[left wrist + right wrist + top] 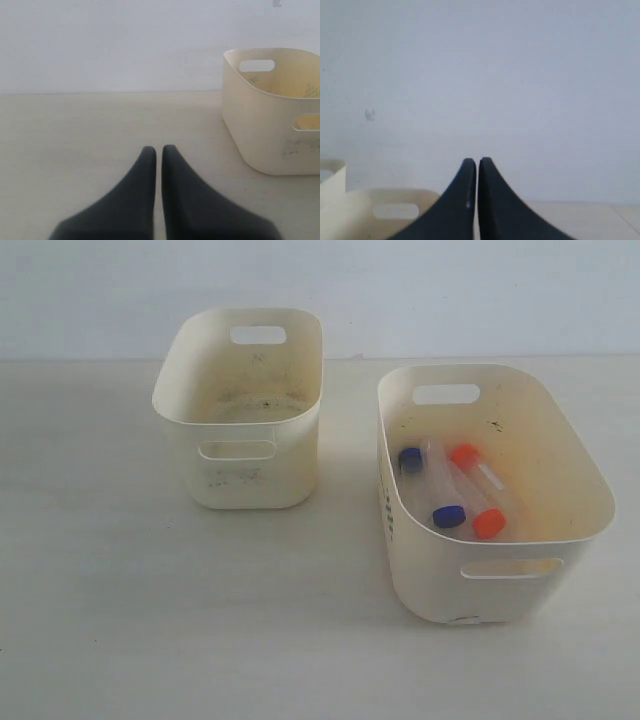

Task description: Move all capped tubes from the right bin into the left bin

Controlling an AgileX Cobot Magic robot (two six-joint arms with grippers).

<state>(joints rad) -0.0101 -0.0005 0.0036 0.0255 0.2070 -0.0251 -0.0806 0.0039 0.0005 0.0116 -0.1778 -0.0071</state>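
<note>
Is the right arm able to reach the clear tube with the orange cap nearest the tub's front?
Probably yes: that orange-capped clear plastic tube lies uncovered in the open-topped cream plastic tub, nothing above it. The shut right gripper must open first.

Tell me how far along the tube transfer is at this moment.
Nothing done: two blue-capped clear plastic tubes and two orange-capped tubes all lie in the yellowish-inside cream plastic tub. The smudged-front cream tub holds none. Nothing in hand: left hand and right hand are shut, empty. All four moves remain.
</note>
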